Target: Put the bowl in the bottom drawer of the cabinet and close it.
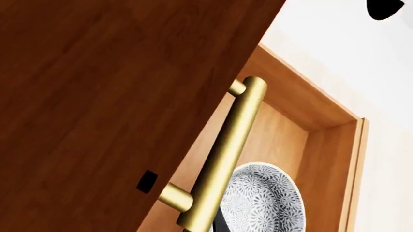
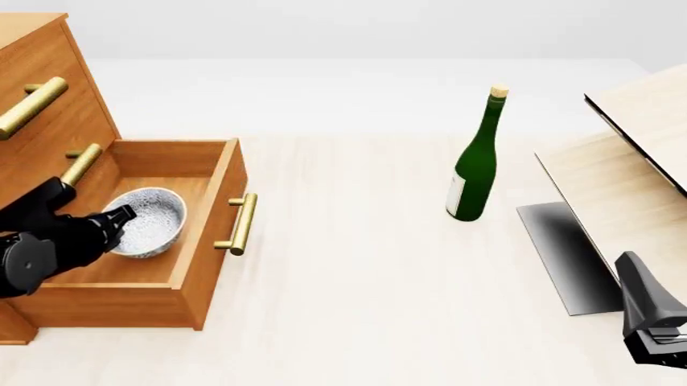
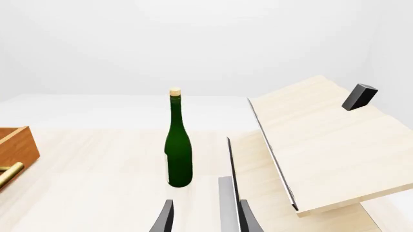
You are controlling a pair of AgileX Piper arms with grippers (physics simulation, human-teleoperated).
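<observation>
Bowl [image 2: 148,222] inside the open bottom drawer [image 2: 211,233], resting on the drawer floor near the middle, upright. Small, stiff, likely ceramic: light, smooth on the rim, liable to chip if knocked, though no further lifting looks needed. Left gripper [image 2: 118,219] at the bowl's left rim, fingers hidden against it; cannot tell whether parted or closed. Probably time to let go and back out clear of the drawer walls.

Drawer itself: rigid wood box, likely sliding easily. Best taken at the brass handle [image 2: 241,224], mid-bar, or simply pushed flat on the front panel so it runs straight into the cabinet [image 2: 43,121].

Right gripper [image 3: 203,217] parked low at the table's near right, fingers a little apart, holding nothing, well away from the bottle [image 2: 475,161].
</observation>
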